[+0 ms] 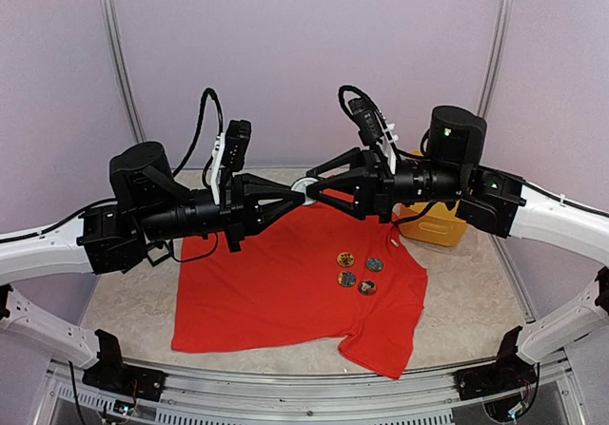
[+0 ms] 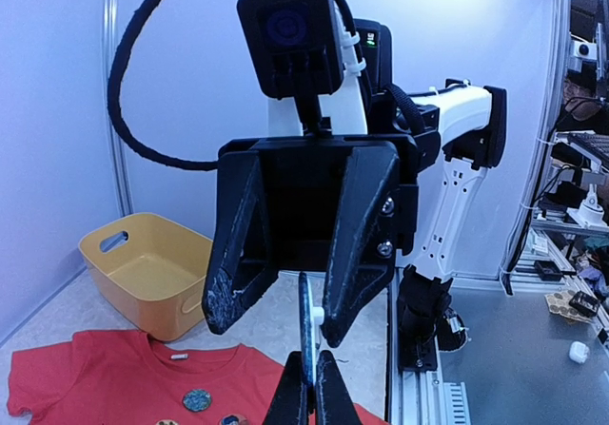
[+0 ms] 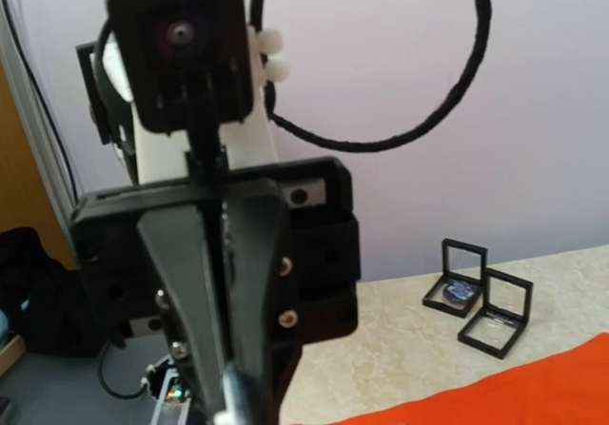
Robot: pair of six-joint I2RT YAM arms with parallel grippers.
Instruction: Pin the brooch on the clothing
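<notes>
The red T-shirt (image 1: 276, 292) lies flat on the table; it also shows in the left wrist view (image 2: 86, 377) and the right wrist view (image 3: 533, 392). Both grippers meet in the air above the shirt's body. My left gripper (image 1: 293, 193) is shut on the edge of a round brooch (image 1: 303, 189), held edge-on in its wrist view (image 2: 306, 325). My right gripper (image 1: 316, 185) faces it, open, with its jaws on either side of the brooch (image 2: 278, 328). One finger (image 2: 347, 292) touches the white clasp on the brooch's back.
Several round brooches (image 1: 357, 273) sit on the shirt's chest. A yellow basket (image 1: 433, 223) stands at the back right of the shirt, also in the left wrist view (image 2: 152, 273). Two small black display boxes (image 3: 476, 297) stand on the table beyond the shirt.
</notes>
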